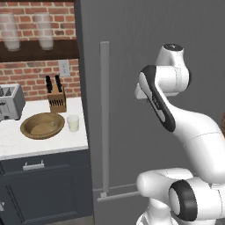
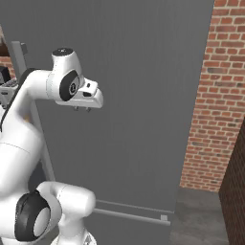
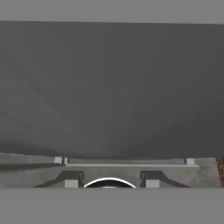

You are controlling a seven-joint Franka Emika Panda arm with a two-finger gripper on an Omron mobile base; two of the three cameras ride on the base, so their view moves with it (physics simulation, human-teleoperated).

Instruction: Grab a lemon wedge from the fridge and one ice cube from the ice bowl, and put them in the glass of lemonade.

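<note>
Far left on the counter (image 1: 26, 145): toaster (image 1: 9, 102), then the ice bowl (image 1: 42, 125), wide and brown; any ice cube in it is too small to tell. Knife block (image 1: 56, 99) behind it. Just right of the bowl, the glass of lemonade (image 1: 73, 123), apart from the rim.

Next, the fridge (image 1: 127, 66), doors closed, long vertical handle (image 1: 104, 118) near its left edge. The lemon wedge would be inside, hidden.

Right of the handle, the gripper (image 2: 82, 109) hangs in front of the door, pointing down, well clear of the handle. Fingers (image 3: 70, 179) stand partly apart, nothing between them.

Risks, as judged: the hand faces flat door panel, not the bar, so a reach from here could press the door or slip past the handle. The hand sits nearest the door; a door swinging open could strike it.
</note>
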